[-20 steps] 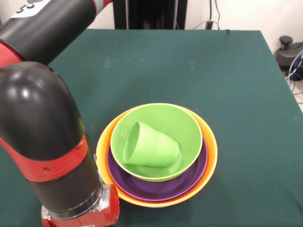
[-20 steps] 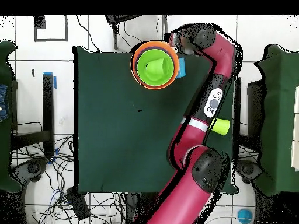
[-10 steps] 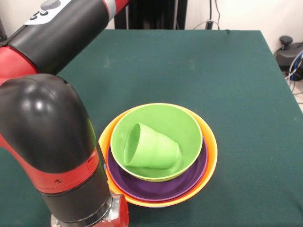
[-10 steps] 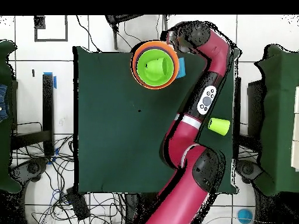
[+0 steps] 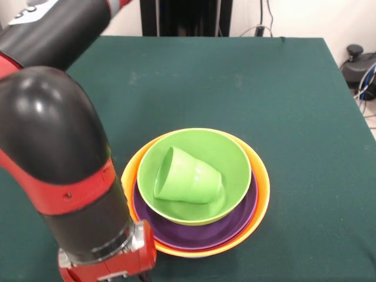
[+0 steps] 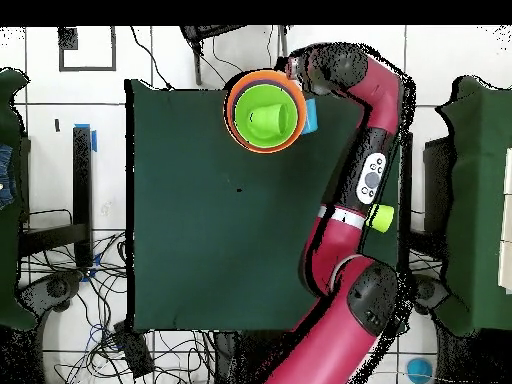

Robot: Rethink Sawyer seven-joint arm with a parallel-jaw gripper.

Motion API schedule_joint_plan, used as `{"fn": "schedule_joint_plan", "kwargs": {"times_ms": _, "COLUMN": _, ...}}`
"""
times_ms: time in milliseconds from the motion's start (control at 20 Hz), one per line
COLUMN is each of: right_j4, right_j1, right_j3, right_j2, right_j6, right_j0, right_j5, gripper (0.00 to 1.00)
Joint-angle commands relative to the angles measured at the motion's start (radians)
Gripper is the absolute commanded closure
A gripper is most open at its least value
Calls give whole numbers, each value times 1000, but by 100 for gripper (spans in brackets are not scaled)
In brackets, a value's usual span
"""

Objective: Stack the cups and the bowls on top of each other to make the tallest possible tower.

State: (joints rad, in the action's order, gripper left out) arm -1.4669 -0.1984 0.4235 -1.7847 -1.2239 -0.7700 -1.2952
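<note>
The tower [image 5: 197, 191] stands at the near middle of the table: a big orange bowl [image 5: 262, 194] outermost, a purple bowl [image 5: 235, 226] in it, and a green bowl [image 5: 229, 155] on top. Inside the green bowl a green cup [image 5: 188, 177] lies on its side, mouth to the left. My arm's wrist end [image 5: 108, 261] hangs just left of the tower, with the gripper hidden below it. From above, the tower [image 6: 265, 110] sits at the table's top edge, a sky blue cup [image 6: 311, 115] touches its right side, and a yellow-green cup [image 6: 380, 217] lies beside the forearm.
The black and red elbow [image 5: 50, 147] fills the left of the front view and hides the table there. The green cloth table [image 5: 235, 82] stretches behind and to the right of the tower. Cables and chairs surround the table [image 6: 200, 230] from above.
The arm has shifted slightly beside the tower and its forearm now partly covers the yellow-green cup from above. The green cup in the bowl has rolled slightly.
</note>
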Motion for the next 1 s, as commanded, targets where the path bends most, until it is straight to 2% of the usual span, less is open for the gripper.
{"fn": "schedule_joint_plan", "kwargs": {"times_ms": 50, "right_j4": 80, "right_j1": 57, "right_j3": 224, "right_j2": 351, "right_j6": -186, "right_j0": -56, "right_j5": 85, "gripper": 0}}
{"fn": "schedule_joint_plan", "kwargs": {"times_ms": 250, "right_j4": 135, "right_j1": 84, "right_j3": 310, "right_j2": 429, "right_j6": -206, "right_j0": -82, "right_j5": 137, "gripper": 0}}
{"fn": "schedule_joint_plan", "kwargs": {"times_ms": 700, "right_j4": 241, "right_j1": 177, "right_j3": 512, "right_j2": 592, "right_j6": -356, "right_j0": -118, "right_j5": 243, "gripper": 0}}
{"fn": "schedule_joint_plan", "kwargs": {"times_ms": 1000, "right_j4": 295, "right_j1": 197, "right_j3": 556, "right_j2": 663, "right_j6": -352, "right_j0": -115, "right_j5": 317, "gripper": 0}}
